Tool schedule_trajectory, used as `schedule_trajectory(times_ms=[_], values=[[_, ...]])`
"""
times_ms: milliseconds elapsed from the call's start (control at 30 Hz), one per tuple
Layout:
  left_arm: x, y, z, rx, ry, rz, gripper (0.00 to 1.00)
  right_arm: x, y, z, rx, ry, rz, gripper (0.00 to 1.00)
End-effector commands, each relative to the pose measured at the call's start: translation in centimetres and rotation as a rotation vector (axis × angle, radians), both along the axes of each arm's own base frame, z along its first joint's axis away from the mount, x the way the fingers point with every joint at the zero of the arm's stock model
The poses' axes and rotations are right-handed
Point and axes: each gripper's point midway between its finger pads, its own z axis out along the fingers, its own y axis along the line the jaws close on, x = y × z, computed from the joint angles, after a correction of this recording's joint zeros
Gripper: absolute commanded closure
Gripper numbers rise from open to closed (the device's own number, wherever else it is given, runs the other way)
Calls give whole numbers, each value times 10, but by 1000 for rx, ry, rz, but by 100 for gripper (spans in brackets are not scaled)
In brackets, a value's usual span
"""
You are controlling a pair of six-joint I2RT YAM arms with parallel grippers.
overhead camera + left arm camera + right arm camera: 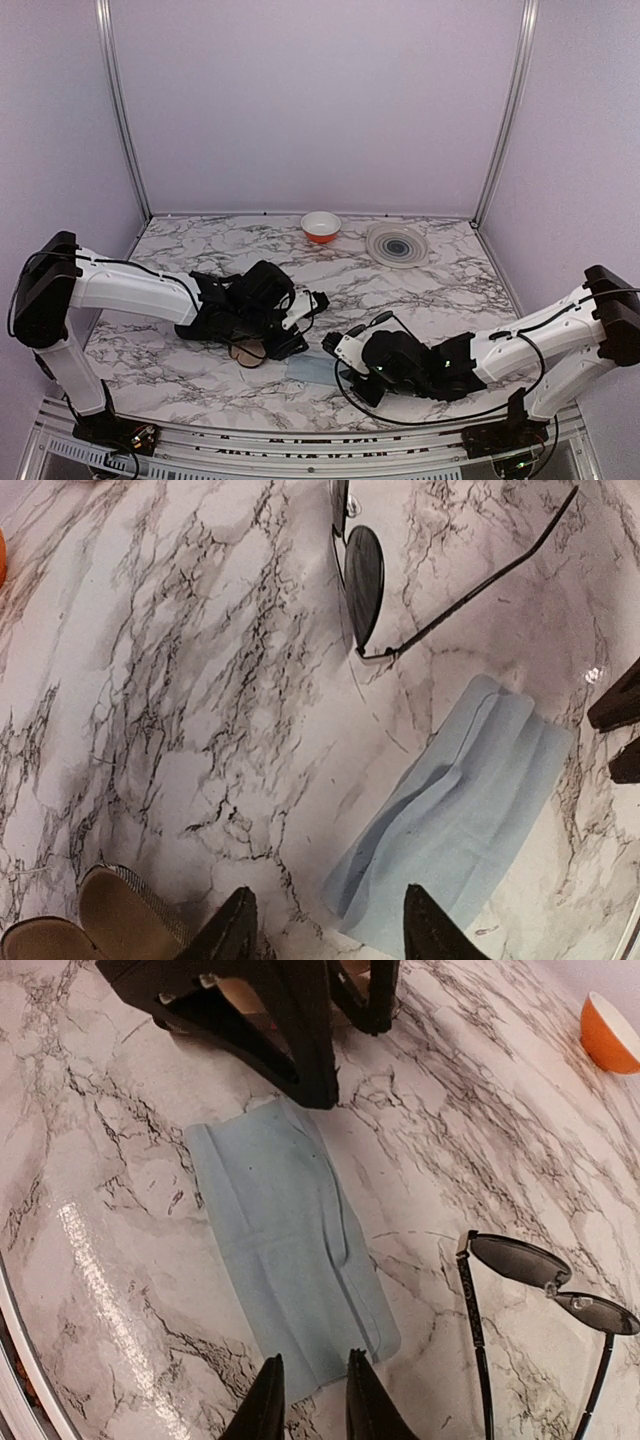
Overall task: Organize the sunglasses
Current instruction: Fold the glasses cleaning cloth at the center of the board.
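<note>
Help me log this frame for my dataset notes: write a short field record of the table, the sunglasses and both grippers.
table: white marble pattern
sunglasses: arms unfolded, on the table, held by neither gripper
cloth: light blue, flat, beside the sunglasses but not touching them
left gripper: open, empty, over one end of the cloth
right gripper: narrowly open, empty, over the other end
case: brown, only partly in view by the left gripper
far side: orange bowl, grey plate

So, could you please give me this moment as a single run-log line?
sunglasses: unfolded, ungripped | blue cloth: lying beside them | left gripper: open at cloth end | right gripper: narrowly open at cloth edge
</note>
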Motion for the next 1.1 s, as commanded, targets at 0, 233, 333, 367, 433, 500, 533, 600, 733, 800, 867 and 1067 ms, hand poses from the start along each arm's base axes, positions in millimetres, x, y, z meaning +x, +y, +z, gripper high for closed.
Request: schedule_trajectory(times_ms=[0,233,333,367,433,500,533,600,733,800,867,1067], values=[[7,4,29,-40,-46,29,48,1,1,19,70,-29,2,78],[-16,14,30,-32,-27,-55,54,-17,1,12,68,27,100,69],[-40,20,24,-33,-37,-174,56,-24,2,11,73,43,140,70],[-46,21,23,-43,-49,-214,56,-25,2,9,73,47,144,70],[-58,22,17,-48,-68,-291,58,-25,1,3,51,50,153,70],[-67,22,13,-62,-66,-333,58,-25,0,-3,25,55,153,71],[-68,21,11,-69,-67,-344,59,-25,0,-7,15,59,153,72],[-71,19,8,-79,-68,-362,58,-26,-1,-11,3,66,150,74],[-71,16,1,-68,-68,-375,58,-21,-5,-19,-27,58,120,74],[-71,15,0,-66,-70,-381,59,-19,-7,-23,-40,55,109,75],[-71,14,-1,-66,-71,-387,59,-18,-8,-26,-49,57,103,75],[-73,15,-6,-56,-64,-390,59,-14,-9,-34,-69,57,91,76]])
